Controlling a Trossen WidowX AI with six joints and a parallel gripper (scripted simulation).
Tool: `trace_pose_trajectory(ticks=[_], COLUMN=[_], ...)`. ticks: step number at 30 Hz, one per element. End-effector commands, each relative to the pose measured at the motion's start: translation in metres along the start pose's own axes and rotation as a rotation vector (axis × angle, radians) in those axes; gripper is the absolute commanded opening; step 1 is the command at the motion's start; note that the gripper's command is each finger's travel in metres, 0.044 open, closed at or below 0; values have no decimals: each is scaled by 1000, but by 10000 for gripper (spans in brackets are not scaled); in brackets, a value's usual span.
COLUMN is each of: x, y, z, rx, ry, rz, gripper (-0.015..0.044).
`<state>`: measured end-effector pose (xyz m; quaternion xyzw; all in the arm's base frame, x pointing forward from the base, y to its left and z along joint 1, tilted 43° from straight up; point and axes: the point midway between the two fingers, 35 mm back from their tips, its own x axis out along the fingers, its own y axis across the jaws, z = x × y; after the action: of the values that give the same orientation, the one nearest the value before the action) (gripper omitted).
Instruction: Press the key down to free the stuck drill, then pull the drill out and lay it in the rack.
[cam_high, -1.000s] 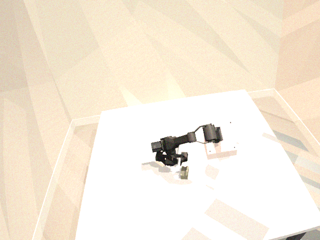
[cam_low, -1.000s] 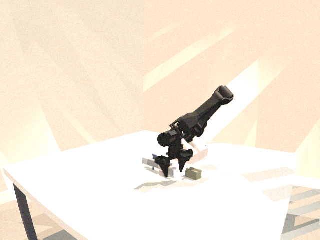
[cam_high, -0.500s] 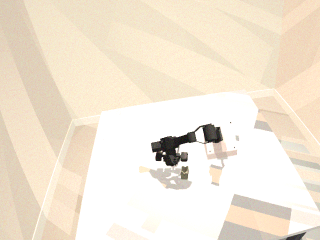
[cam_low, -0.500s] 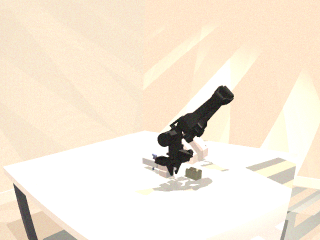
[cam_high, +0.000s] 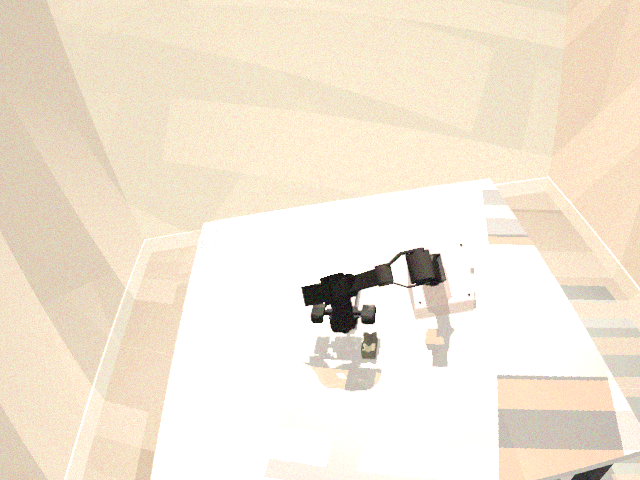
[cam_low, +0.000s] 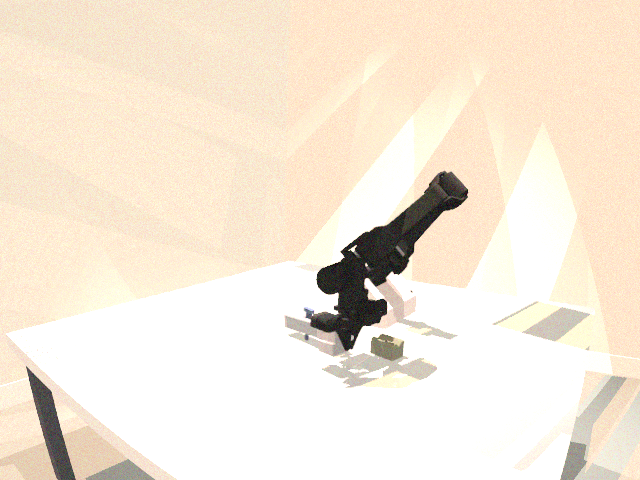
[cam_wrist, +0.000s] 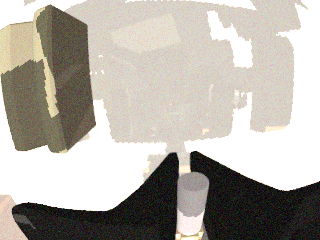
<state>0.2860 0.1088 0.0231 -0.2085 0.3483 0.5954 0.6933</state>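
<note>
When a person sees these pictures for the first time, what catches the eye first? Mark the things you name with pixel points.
Probably the black arm, dark against the bright white table (cam_high: 248, 330) (cam_low: 258, 408), leaning over its middle. Next, its tool (cam_low: 349, 347) (cam_wrist: 183, 159), closed on a grey-white cylinder (cam_wrist: 193, 200) in the wrist view. Then the small olive block (cam_high: 369, 346) (cam_low: 387, 347) (cam_wrist: 70, 80), standing beside the tool.
</note>
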Motion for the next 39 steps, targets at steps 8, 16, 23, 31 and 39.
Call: trace_pose_trajectory(ticks=[8, 16, 23, 31, 39], x=[-1, -3, -4, -3, -3], y=[0, 0, 0, 0, 0], z=[13, 25, 33, 38, 38], rx=[3, 3, 3, 1, 1], ry=[-5, -5, -6, -6, -6], rz=[1, 1, 1, 6, 6], gripper=[0, 0, 0, 26, 236])
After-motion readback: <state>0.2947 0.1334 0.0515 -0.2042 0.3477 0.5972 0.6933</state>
